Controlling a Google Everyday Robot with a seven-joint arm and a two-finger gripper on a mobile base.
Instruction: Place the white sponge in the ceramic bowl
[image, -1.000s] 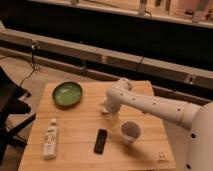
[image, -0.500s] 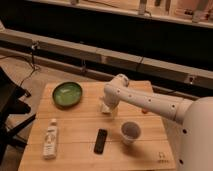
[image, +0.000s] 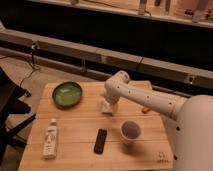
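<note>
The ceramic bowl (image: 67, 93), green inside with a dark rim, sits on the far left part of the wooden table (image: 75, 127). My gripper (image: 107, 104) hangs at the end of the white arm over the table's middle, to the right of the bowl. A small white block, the white sponge (image: 105, 108), shows right at the gripper's tip, on or just above the table. I cannot tell whether it is gripped. A gap of bare wood lies between it and the bowl.
A white plastic cup (image: 130, 131) stands right of centre near the front. A black remote (image: 101, 140) lies beside it. A white-labelled clear bottle (image: 50, 138) lies at the front left. A small orange object (image: 145, 110) lies under the arm. A dark chair (image: 10, 107) stands left of the table.
The arm's wrist has shifted a little to the left, toward the bowl. The gripper stays low over the table's middle with the sponge at its tip.
</note>
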